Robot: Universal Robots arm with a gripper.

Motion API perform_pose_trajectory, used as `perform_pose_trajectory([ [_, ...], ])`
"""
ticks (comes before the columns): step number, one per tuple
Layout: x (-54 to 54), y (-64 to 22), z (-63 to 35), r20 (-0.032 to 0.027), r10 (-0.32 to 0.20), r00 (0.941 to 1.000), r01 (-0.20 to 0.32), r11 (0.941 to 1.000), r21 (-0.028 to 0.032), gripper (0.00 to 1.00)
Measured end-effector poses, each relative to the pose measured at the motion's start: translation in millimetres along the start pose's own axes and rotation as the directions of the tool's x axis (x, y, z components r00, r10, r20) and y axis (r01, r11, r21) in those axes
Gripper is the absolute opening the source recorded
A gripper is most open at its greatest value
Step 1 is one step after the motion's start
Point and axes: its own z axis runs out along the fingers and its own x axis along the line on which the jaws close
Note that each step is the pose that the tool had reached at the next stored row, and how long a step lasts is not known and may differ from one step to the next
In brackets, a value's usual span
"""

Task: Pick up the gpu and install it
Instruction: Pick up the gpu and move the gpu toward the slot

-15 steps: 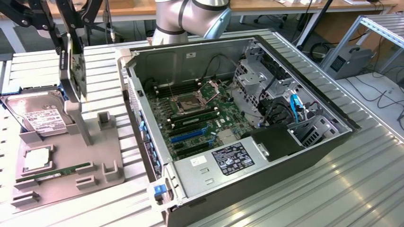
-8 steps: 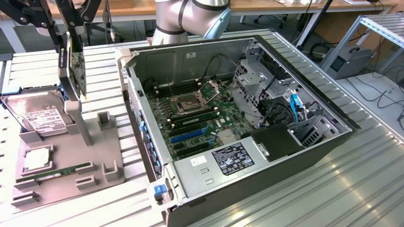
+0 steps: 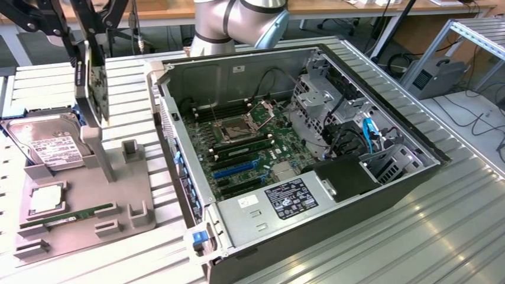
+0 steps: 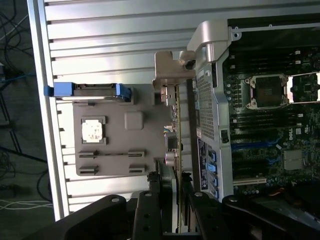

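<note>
My gripper (image 4: 175, 185) is matt black, and the gpu (image 3: 93, 94) in it shows a dull dark face with a greenish circuit-board edge. The table (image 3: 442, 236) is ribbed bare metal with a soft brushed sheen. The holder tray (image 3: 110, 189) looks like matt grey plastic. The hard drive (image 3: 44, 139) has a shiny metal top and a white paper label. The computer case (image 3: 213, 77) is plain grey sheet metal inside, and its motherboard (image 3: 252, 151) is glossy green.
</note>
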Motion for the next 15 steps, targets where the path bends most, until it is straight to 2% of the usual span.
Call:
perform_pose_trajectory([
  [8,-4.4,-2.1,1.7,0.0001,0.0,1.0,0.0,1.0,0.0021,0.27],
  [15,-8.1,-4.4,8.3,0.0,0.0,1.0,0.0,1.0,0.0022,0.27],
])
